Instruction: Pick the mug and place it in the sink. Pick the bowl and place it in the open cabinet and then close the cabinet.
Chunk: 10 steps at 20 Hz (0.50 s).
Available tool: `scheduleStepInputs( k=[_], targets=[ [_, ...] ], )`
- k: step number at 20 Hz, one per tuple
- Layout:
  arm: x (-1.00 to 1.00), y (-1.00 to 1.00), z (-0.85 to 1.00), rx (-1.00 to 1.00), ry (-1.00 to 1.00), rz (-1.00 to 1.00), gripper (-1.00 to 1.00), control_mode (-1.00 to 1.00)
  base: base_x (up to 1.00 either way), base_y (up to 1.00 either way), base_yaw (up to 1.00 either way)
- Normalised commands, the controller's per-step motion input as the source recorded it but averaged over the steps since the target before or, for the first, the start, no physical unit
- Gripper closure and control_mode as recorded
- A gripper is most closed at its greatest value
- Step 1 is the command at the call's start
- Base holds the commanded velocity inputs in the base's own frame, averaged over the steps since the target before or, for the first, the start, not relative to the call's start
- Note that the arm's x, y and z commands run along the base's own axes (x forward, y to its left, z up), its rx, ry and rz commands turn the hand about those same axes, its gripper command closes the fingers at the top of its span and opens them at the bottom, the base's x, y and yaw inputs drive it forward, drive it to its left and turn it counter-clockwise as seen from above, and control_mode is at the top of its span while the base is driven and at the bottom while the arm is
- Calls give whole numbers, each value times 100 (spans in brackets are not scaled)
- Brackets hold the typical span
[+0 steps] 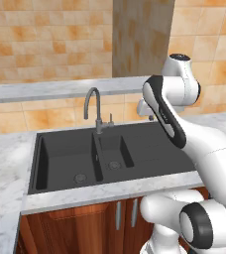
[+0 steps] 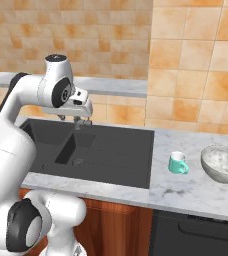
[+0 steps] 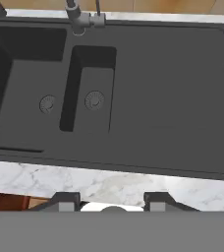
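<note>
I see the mug (image 2: pixel 178 163) upright on the counter (image 2: pixel 186 192), just right of the sink (image 2: pixel 111 155) and near the bowl (image 2: pixel 222 163) further right. My gripper (image 2: pixel 75 120) hangs over the sink's drainboard, its fingers (image 3: pixel 65 201) apart, holding nothing.

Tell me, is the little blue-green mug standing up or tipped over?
Standing up. The mug sits on the marble counter with its white inside facing upward, between the sink and the bowl.
</note>
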Motion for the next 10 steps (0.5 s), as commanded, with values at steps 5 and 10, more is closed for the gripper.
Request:
scheduleStepInputs(
  k=[5,10],
  targets=[
    [-43,4,0,0,0,0,-100,-100,0,0,0],
    [-82,-30,-3,8,-8,4,-100,-100,0,0,0]
  ],
)
